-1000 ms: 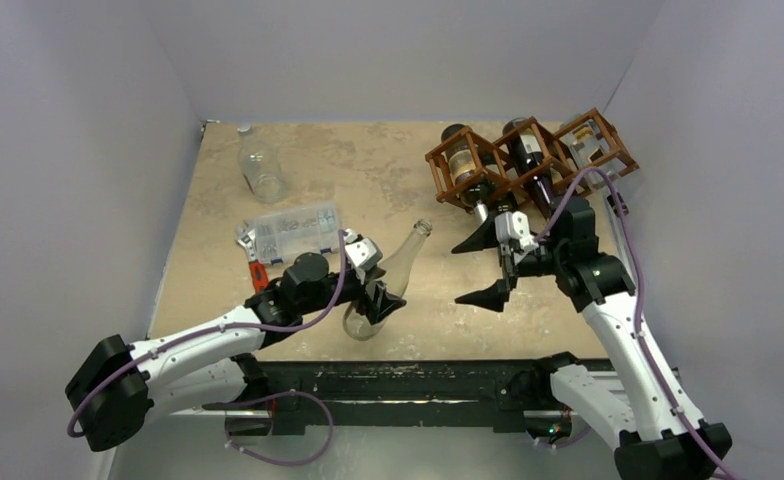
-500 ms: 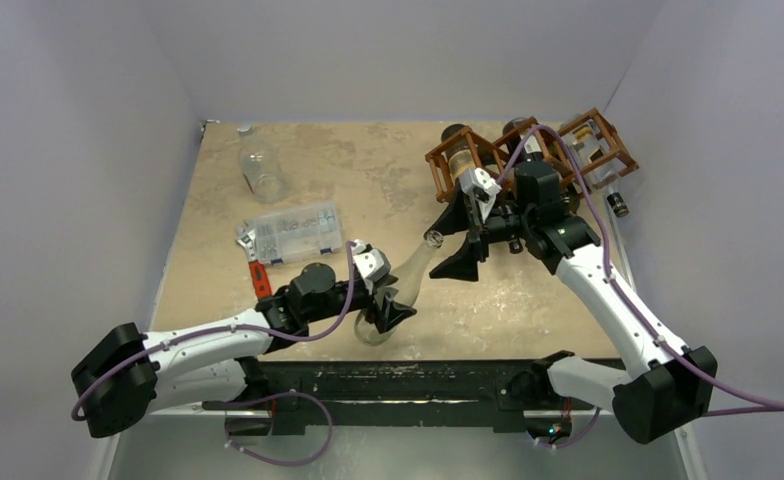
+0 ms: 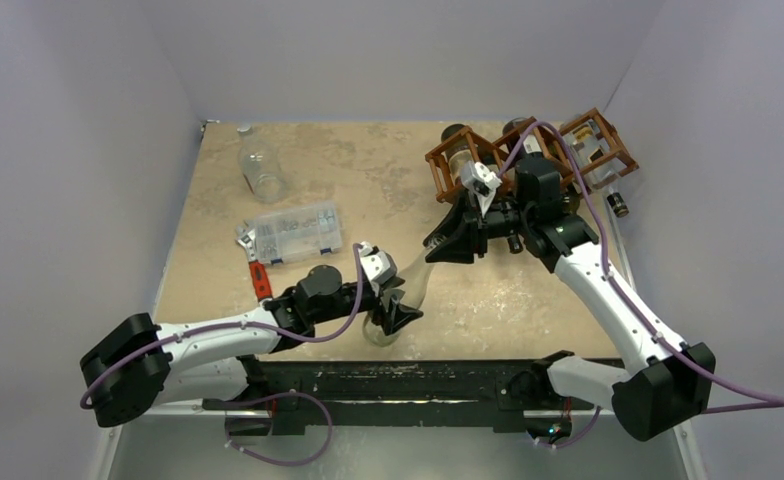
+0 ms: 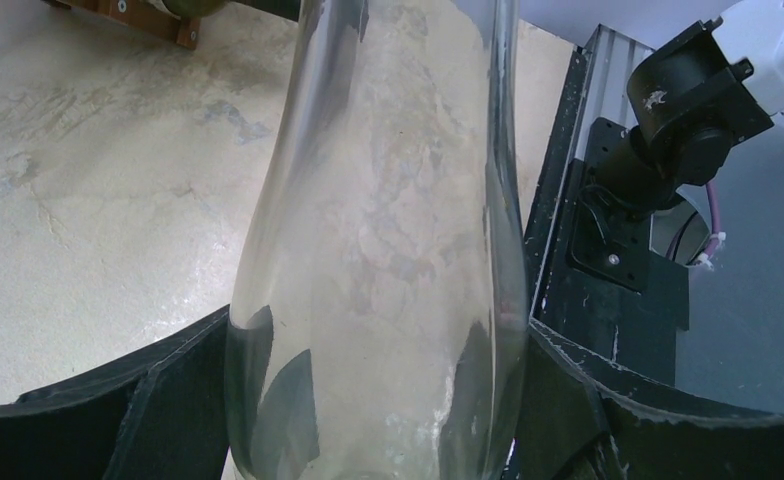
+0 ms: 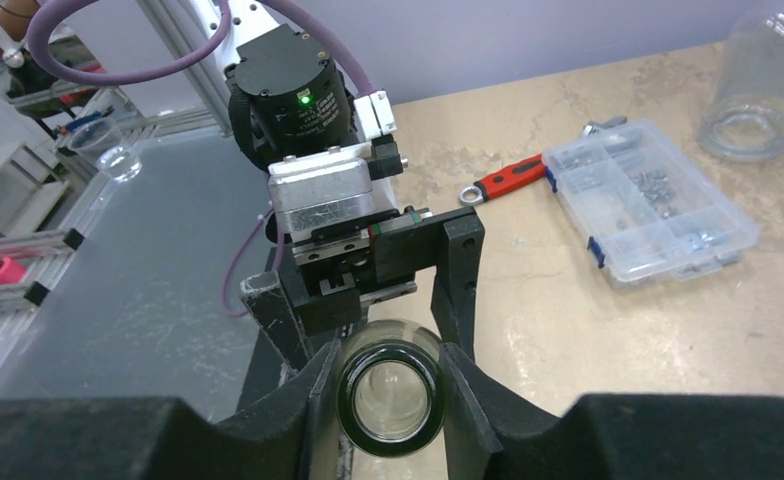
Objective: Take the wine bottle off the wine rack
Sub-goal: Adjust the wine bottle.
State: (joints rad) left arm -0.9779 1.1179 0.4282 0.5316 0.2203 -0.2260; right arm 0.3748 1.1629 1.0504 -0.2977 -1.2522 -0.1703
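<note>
A clear glass wine bottle (image 3: 409, 290) leans over the table near the front edge, off the wine rack (image 3: 488, 172). My left gripper (image 3: 388, 308) is shut on its wide body (image 4: 388, 250), one finger pressed on each side. My right gripper (image 3: 438, 250) is shut on the bottle's neck, and its fingers (image 5: 318, 392) clamp both sides of the dark-rimmed mouth (image 5: 391, 398). The reddish-brown lattice rack stands at the back right with other bottles lying in its cells. A corner of the rack (image 4: 143, 12) shows in the left wrist view.
A clear plastic compartment box (image 3: 293, 232) and a red-handled wrench (image 3: 258, 276) lie left of centre. A clear glass jar (image 3: 262, 165) stands at the back left. The black rail (image 3: 408, 385) runs along the near edge. Walls close in the sides and back.
My right arm swung left from the rack to the bottle's neck, and its jaws went from wide open to shut on the mouth. My left arm carried the bottle slightly right and nearer.
</note>
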